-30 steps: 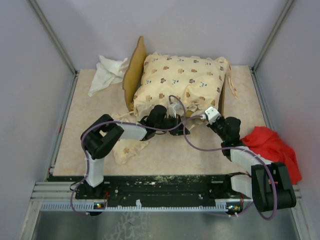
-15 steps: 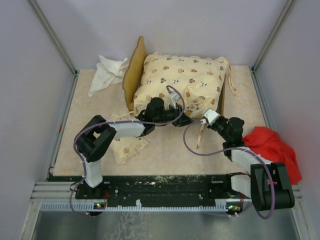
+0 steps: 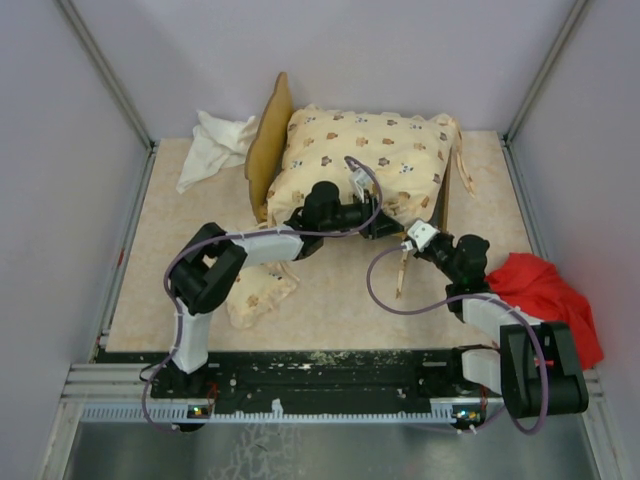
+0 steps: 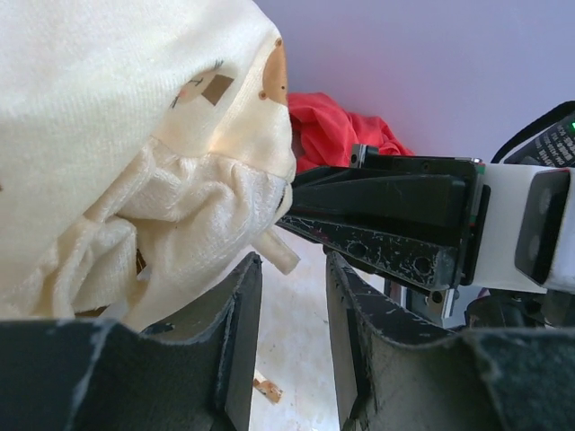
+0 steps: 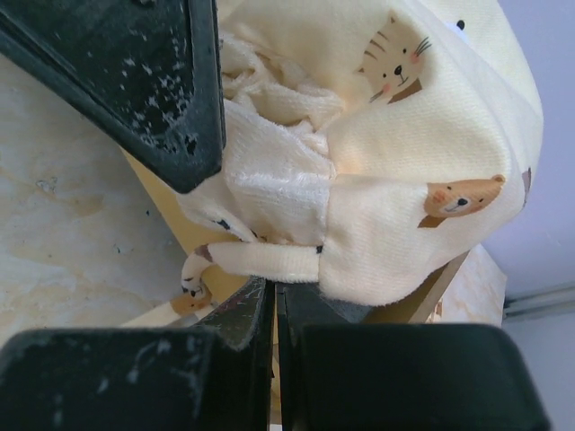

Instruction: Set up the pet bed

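- Cushion (image 3: 360,160) looks soft and light; I would pinch its seamed edge (image 5: 269,259).
- Left claw (image 4: 292,269) apart, empty; right claw (image 5: 274,292) together, just below that edge.

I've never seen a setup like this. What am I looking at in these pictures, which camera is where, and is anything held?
This is a pair of robot arms, a left arm and a right arm, bolted at the near edge of a table. Each ends in a two-finger claw. The wide picture looks down from above and behind them; the close-ups come from a camera on each wrist. On the table are a wooden bed frame with a printed cushion on it, a matching small pillow, a white cloth and a red cloth. Both claws are at the cushion's near edge. The left claw is open, holding nothing. The right claw is shut at a fabric tie on the cushion's corner; whether it pinches it I cannot tell.
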Action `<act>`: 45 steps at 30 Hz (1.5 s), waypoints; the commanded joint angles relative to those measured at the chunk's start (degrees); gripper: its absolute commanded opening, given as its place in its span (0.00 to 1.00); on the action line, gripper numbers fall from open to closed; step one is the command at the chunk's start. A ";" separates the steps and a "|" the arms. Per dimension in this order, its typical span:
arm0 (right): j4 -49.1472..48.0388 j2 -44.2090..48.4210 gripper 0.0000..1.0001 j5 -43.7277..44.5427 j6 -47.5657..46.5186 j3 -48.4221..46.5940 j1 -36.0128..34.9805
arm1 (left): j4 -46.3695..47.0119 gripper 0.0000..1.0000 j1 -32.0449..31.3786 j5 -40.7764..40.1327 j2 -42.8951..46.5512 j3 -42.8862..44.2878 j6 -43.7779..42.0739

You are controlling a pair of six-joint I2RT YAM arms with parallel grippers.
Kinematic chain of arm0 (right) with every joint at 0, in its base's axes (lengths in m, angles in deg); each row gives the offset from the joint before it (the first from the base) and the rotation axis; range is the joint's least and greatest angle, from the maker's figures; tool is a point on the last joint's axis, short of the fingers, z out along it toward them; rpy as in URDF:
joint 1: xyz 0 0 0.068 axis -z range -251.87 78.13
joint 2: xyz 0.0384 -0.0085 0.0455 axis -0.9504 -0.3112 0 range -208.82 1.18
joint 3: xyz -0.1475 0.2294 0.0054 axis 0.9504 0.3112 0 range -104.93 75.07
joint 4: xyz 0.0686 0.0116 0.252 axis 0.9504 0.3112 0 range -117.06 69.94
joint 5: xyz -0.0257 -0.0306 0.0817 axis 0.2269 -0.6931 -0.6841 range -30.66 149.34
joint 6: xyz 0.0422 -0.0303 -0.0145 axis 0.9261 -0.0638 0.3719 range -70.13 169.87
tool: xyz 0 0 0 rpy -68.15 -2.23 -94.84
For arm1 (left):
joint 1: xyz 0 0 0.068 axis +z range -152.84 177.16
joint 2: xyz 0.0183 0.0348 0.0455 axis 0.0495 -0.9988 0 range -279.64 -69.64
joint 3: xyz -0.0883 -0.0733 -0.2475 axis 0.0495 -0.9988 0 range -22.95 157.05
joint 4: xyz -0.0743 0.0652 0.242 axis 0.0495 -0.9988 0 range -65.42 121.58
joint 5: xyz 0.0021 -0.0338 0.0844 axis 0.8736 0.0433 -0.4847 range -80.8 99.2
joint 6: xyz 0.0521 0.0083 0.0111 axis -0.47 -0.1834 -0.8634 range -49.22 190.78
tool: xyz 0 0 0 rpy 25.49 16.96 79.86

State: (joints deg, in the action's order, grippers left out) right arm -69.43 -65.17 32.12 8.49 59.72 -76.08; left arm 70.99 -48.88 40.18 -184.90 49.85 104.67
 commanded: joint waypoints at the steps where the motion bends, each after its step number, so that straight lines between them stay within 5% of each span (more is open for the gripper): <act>1: -4.94 -0.19 0.00 -3.04 0.50 0.11 0.42 | -0.65 0.41 -0.70 1.51 -1.85 2.95 -0.04; 18: -3.61 -0.27 0.00 -4.02 -0.37 -0.44 0.41 | -4.09 0.40 -1.00 -0.45 -5.02 7.27 -0.42; 22: -4.07 -0.21 0.00 -4.50 1.55 -0.53 0.41 | -4.17 0.10 -1.06 -1.08 -4.77 7.10 -0.57; 25: -2.95 2.36 0.03 0.08 13.42 -0.76 -1.93 | -3.95 0.00 -1.07 -2.48 -3.89 5.98 -0.81; 28: 7.95 10.51 0.29 12.00 25.96 -0.84 -7.15 | -4.22 0.00 -1.07 -3.12 -3.09 5.94 -1.12; 32: 16.97 19.36 0.48 17.24 44.04 -0.37 -7.33 | -4.34 0.00 -1.15 -4.56 -1.79 5.05 -2.00; 38: 29.63 22.90 0.48 27.91 63.60 -1.47 -9.07 | -3.69 0.00 -1.32 -4.86 -1.65 5.07 -1.23; 45: 24.42 12.75 0.54 32.45 67.20 1.03 -10.29 | -4.35 0.00 -1.59 -6.08 -1.04 5.14 -1.03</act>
State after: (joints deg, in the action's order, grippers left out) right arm -41.10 -48.14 59.40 69.49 59.74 -85.32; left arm 65.79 -50.06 35.24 -188.86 55.01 103.82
